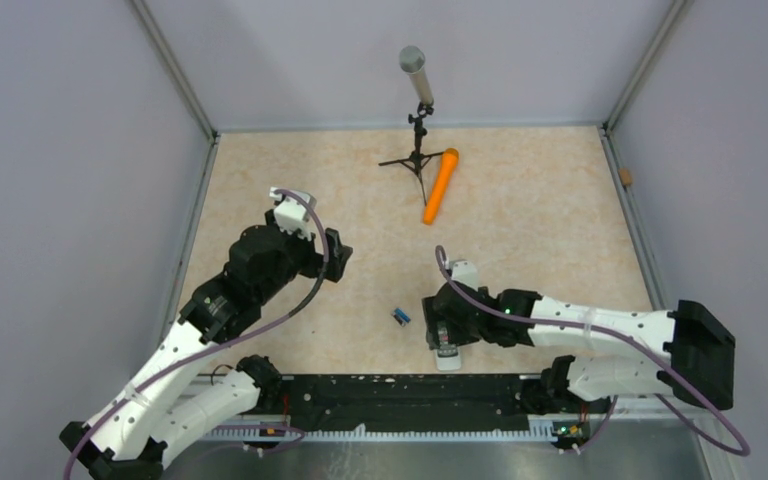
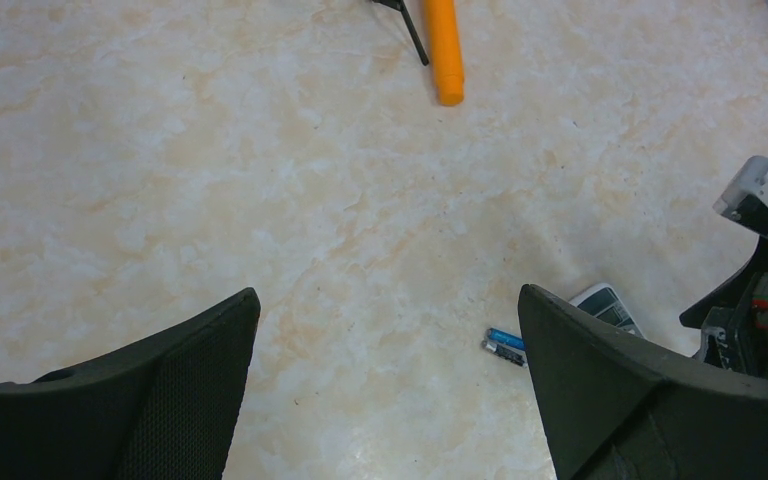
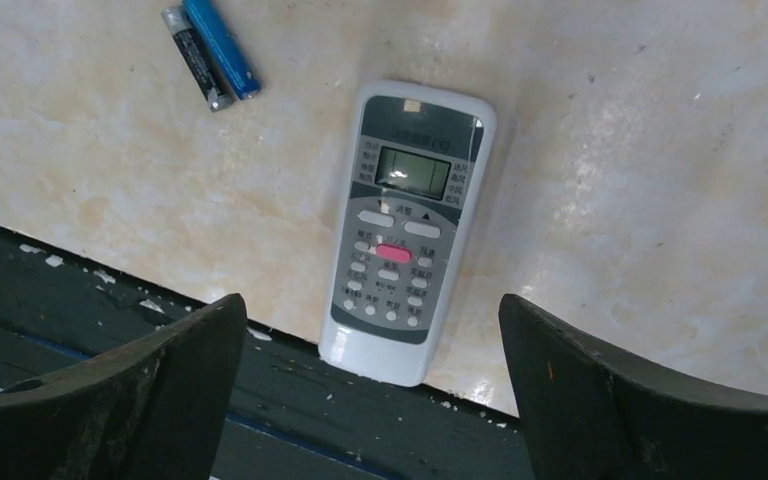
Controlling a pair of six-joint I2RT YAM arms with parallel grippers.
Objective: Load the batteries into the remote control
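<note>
Two batteries lie loose beside the face-up remote control; nothing is loaded yet. Both the right gripper and left gripper are spread, empty.

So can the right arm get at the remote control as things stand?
Probably yes: the right gripper hangs open over the remote control, which lies face up with nothing on it; the batteries lie clear of it.

The beige marbled table carries the remote control face up at its near edge, the batteries side by side just left of the remote, and well beyond the remote an orange cylinder lying beside a microphone on a tripod.
</note>
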